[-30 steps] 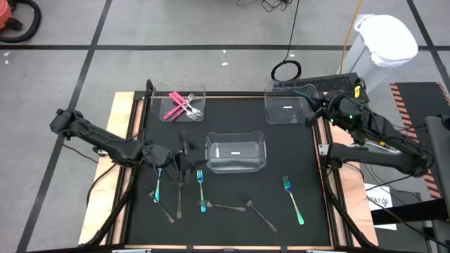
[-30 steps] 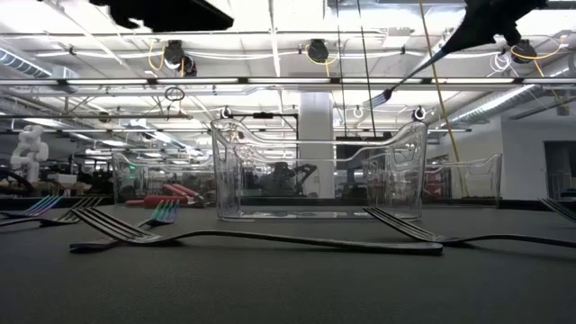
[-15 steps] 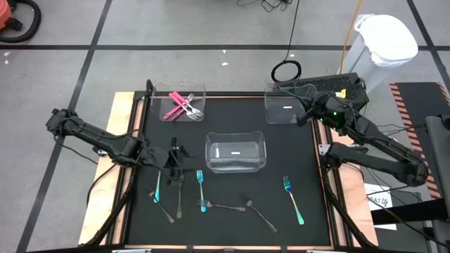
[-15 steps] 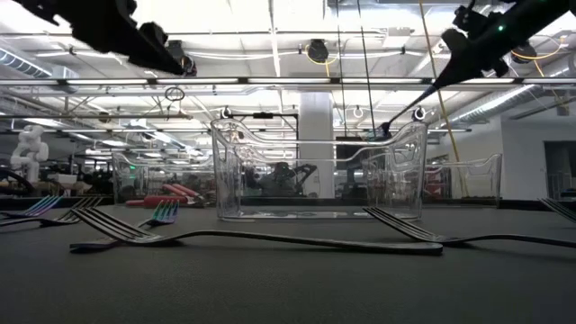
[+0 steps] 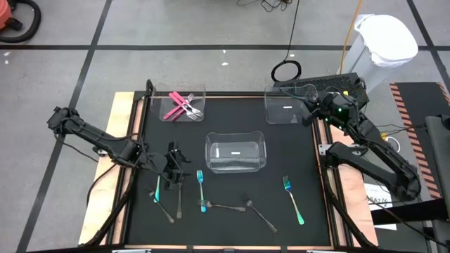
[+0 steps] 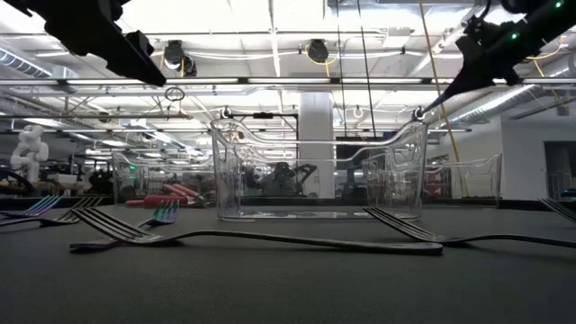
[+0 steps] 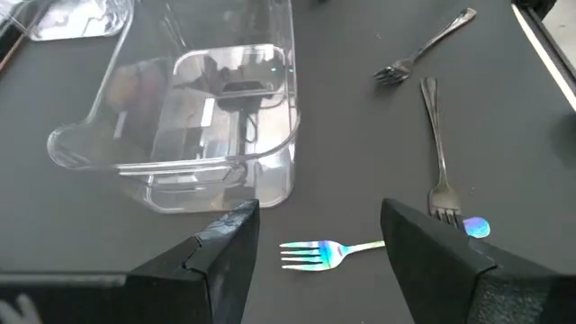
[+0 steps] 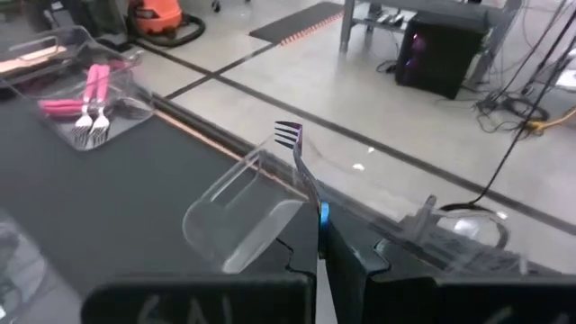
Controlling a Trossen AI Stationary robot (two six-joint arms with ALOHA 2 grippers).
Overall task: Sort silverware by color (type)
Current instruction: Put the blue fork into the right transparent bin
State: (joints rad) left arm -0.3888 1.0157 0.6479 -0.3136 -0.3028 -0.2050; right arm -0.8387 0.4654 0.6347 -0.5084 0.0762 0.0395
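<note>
The right gripper hangs over the far-right bin, well beyond the centre bin; its fingers are clenched on an iridescent fork, tines up, apparently so this colour gets its own bin. The left gripper hovers with fingers spread, holding nothing, just left of the centre bin above another iridescent fork, likely the next pick. Pink-handled pieces already lie in the far-left bin; grey forks wait in front of the centre bin
</note>
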